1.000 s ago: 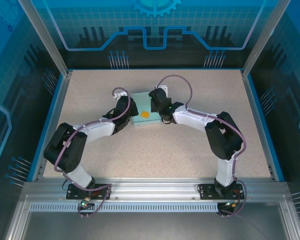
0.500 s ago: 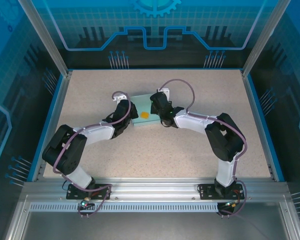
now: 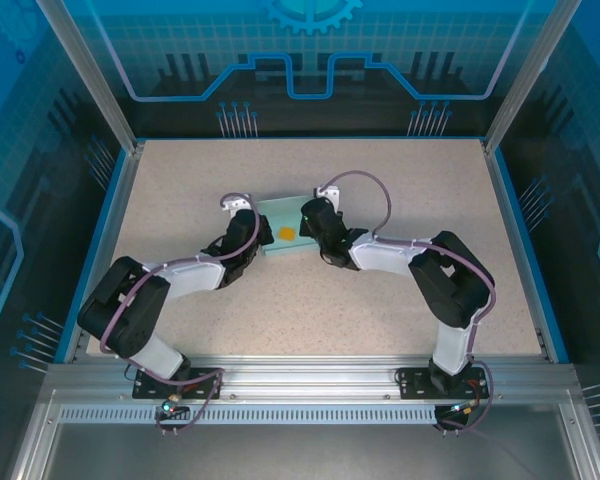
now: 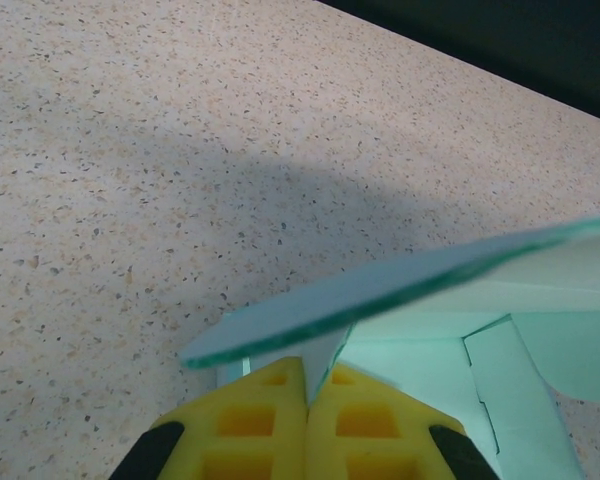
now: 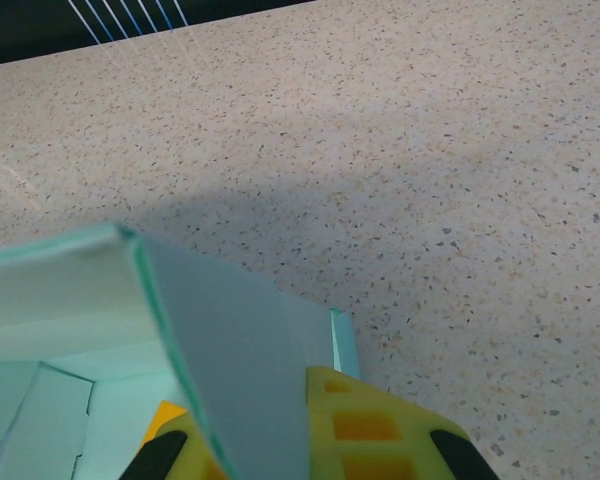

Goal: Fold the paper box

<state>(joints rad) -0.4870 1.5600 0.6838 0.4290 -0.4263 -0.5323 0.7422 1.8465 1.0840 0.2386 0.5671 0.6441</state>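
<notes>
The paper box (image 3: 280,217) is pale light-blue card, lying mid-table, partly folded with its side walls raised. A small orange block (image 3: 287,233) rests inside it. My left gripper (image 3: 261,236) is at the box's left side. In the left wrist view it (image 4: 318,378) is shut on a thin upright card flap, under a tilted panel (image 4: 400,285). My right gripper (image 3: 313,226) is at the right side. In the right wrist view it (image 5: 255,412) is shut on the raised right wall (image 5: 220,340), with the orange block (image 5: 162,416) just inside.
The speckled beige tabletop (image 3: 380,300) lies all round the box. Blue rails (image 3: 512,240) edge the table left and right, and a metal frame (image 3: 310,375) runs along the near edge by the arm bases.
Both wrists have shifted slightly toward the near edge, and the box has moved with them. Both grips stay shut on the card.
</notes>
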